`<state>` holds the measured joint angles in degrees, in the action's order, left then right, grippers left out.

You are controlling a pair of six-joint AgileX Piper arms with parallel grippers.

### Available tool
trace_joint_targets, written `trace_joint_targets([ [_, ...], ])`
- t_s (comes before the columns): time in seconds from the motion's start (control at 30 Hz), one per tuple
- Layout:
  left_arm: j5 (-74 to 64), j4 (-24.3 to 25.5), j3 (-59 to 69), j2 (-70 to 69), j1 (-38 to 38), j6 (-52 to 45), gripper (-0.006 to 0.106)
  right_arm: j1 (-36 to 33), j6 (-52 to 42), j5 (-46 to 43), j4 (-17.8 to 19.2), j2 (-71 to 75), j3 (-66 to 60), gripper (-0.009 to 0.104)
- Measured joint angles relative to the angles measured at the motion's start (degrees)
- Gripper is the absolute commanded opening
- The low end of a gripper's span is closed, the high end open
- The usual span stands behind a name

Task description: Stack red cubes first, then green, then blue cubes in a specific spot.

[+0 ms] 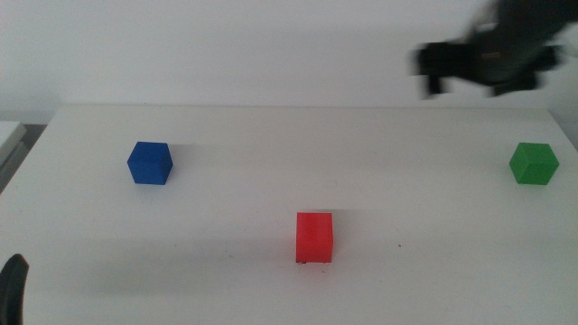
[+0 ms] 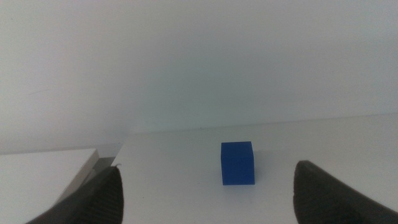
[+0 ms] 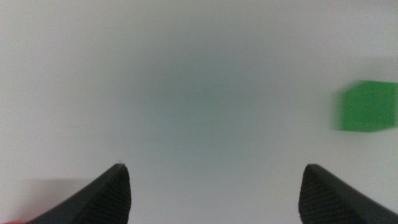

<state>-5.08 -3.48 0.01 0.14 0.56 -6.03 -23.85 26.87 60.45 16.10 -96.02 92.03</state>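
The right gripper (image 1: 432,70) hangs blurred above the table's far right corner, jaws spread wide and holding nothing. One green cube (image 1: 534,163) sits below it by the right edge of the table (image 1: 271,135), off to one side of the jaws in the wrist view. The left gripper (image 2: 208,193) waits raised at the near left corner, jaws spread too, facing the one blue cube (image 1: 150,162) near the left edge. One red cube (image 1: 314,237) stands centrally, toward the near edge, on faint dark marks.
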Motion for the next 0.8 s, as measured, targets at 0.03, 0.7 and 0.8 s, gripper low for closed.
trace_joint_targets([
  [0.03,0.0,0.0,0.0,0.0,0.0,0.0,0.094,4.1,-3.6,0.0,-1.4,0.1,-0.3,0.093],
  [0.7,0.0,0.0,0.0,0.0,0.0,0.0,0.094,30.3,-26.9,-2.5,-12.5,-24.8,14.8,0.09],
  [0.8,0.0,0.0,0.0,0.0,0.0,0.0,0.094,30.5,-28.7,-2.1,-12.9,-27.4,16.1,0.09],
])
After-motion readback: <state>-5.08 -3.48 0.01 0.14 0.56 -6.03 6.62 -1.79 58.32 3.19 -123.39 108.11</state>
